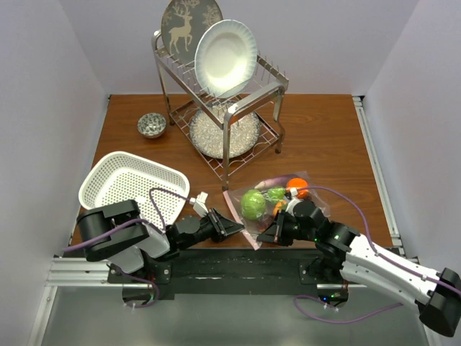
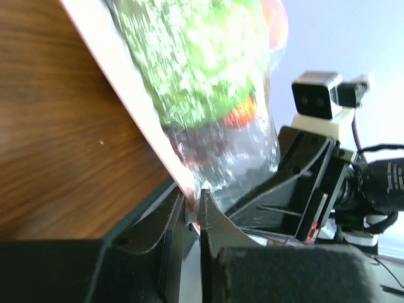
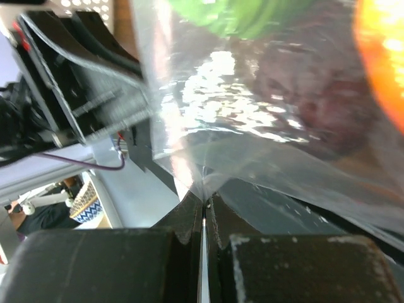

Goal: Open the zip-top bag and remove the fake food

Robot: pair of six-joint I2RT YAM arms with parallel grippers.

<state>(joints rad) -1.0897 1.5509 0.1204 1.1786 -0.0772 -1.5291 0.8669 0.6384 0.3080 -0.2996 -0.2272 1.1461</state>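
Brown tabletop [image 1: 324, 137]: zip-top bag [image 1: 268, 204] edge is clamped by left gripper [image 2: 194, 205] and right gripper [image 3: 203, 205]; opening is judged underway, pulling apart needed.

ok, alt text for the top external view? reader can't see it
The left end effector and right end effector both pinch the near edge of a clear zip-top bag holding fake food on a brown table. Behind: a white basket, small bowl, and a dish rack with plates.
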